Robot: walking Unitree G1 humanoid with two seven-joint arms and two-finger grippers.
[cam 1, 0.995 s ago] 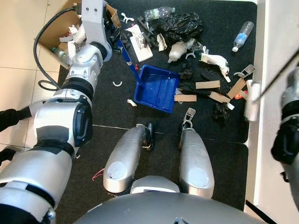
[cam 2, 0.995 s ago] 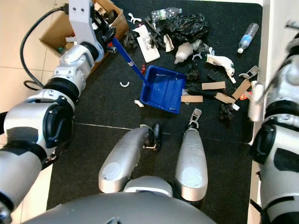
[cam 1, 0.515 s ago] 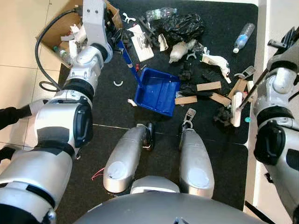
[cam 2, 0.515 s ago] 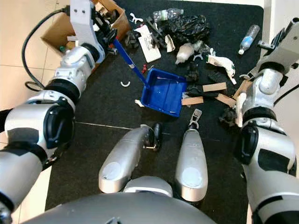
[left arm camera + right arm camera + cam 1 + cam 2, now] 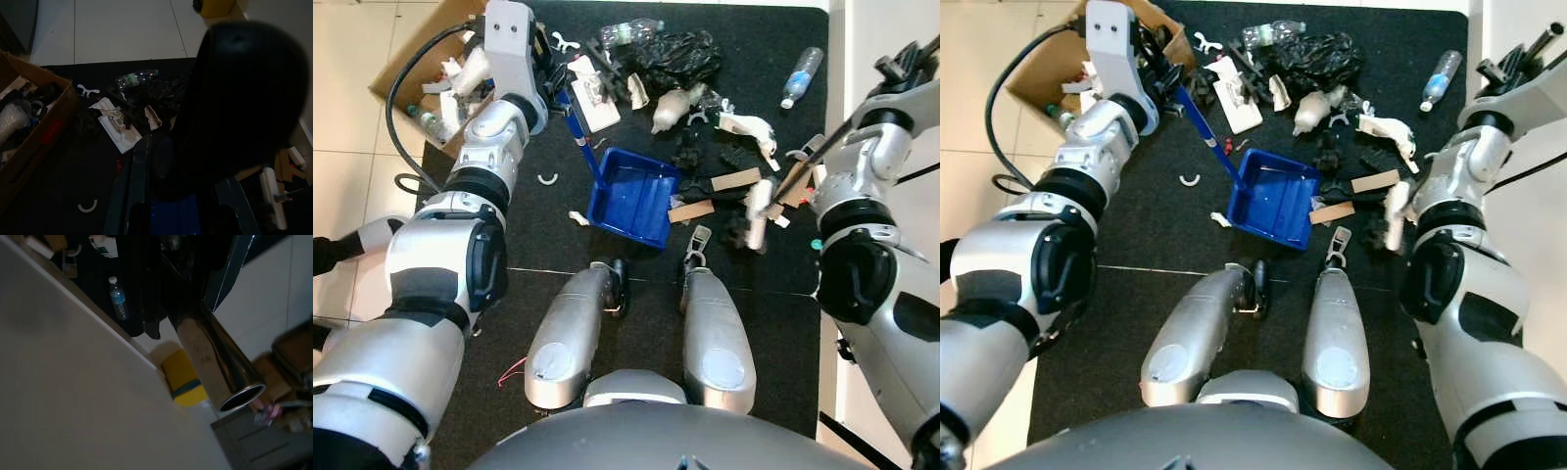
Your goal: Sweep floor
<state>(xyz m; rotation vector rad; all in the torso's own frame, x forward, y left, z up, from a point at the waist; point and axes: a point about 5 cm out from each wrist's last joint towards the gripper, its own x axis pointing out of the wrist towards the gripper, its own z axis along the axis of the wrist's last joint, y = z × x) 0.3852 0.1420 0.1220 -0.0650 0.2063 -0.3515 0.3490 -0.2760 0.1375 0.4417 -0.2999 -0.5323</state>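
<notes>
Dustpan (image 5: 631, 195) mid-mat (image 5: 519, 294); broom (image 5: 756, 212) beside, fingers likely clamped.

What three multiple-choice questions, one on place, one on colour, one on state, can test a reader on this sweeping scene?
1. Where is the cardboard box?
A. on the robot's left
B. on the robot's right
C. between its legs

2. What colour is the dustpan?
A. red
B. blue
C. white

3. How is the labelled bottle?
A. upright
B. inside the box
C. lying on the black mat

Answers: 1 A, the box sits by the left arm; 2 B, the pan is bright blue; 3 C, it lies flat on the mat.
</notes>
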